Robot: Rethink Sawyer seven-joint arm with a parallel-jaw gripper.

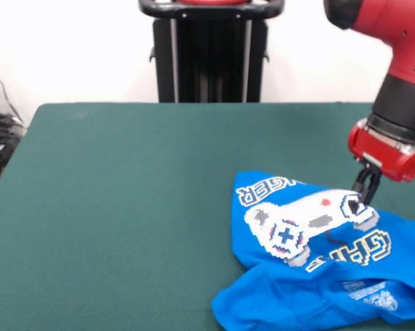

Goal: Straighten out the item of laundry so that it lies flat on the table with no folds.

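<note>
A bright blue T-shirt [311, 276] with a white pixel game-controller graphic and white-and-yellow block lettering lies crumpled at the near right of the dark green table [125, 193]. Its lower part is folded over and runs off the right and bottom edges of the front view. My gripper [365, 196] hangs from the red arm at the right and its tips reach down to the shirt at the right end of the white graphic. The fingers look close together, and cloth seems pinched between them, but this is not certain.
The robot's black pedestal [211, 52] stands at the table's far side. Cables [1, 138] hang beside the table's far left corner. The bare green cloth spreads over the left and middle.
</note>
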